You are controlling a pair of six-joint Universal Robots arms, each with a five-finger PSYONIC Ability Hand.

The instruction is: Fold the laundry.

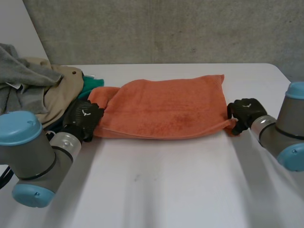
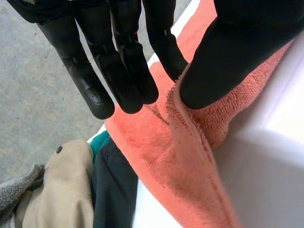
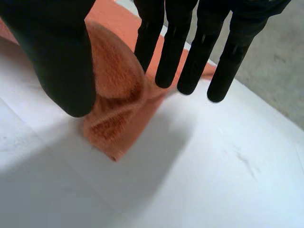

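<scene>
An orange towel (image 1: 166, 107) is laid flat and folded across the middle of the white table (image 1: 166, 190), its long side running from one hand to the other. The left hand (image 1: 83, 118) is placed at the towel's near left corner, and the right hand (image 1: 244, 113) at its near right corner, so that the cloth is spanned between the two. In the left wrist view the towel's edge is seen drawn up into a ridge and pinched between the thumb (image 2: 232, 52) and the nearest of the straight fingers (image 2: 166, 47); the remaining fingers are held out above the cloth. In the right wrist view the corner is seen bunched and lifted a little off the table, loosely between the thumb (image 3: 61, 61) and the straight fingers (image 3: 147, 42), with the tip of the corner hanging down to the table under the palm. A pile (image 1: 42, 85) of grey, beige, teal and dark clothes is heaped at the table's far left, just beside the towel's left end and just beyond the left hand.
</scene>
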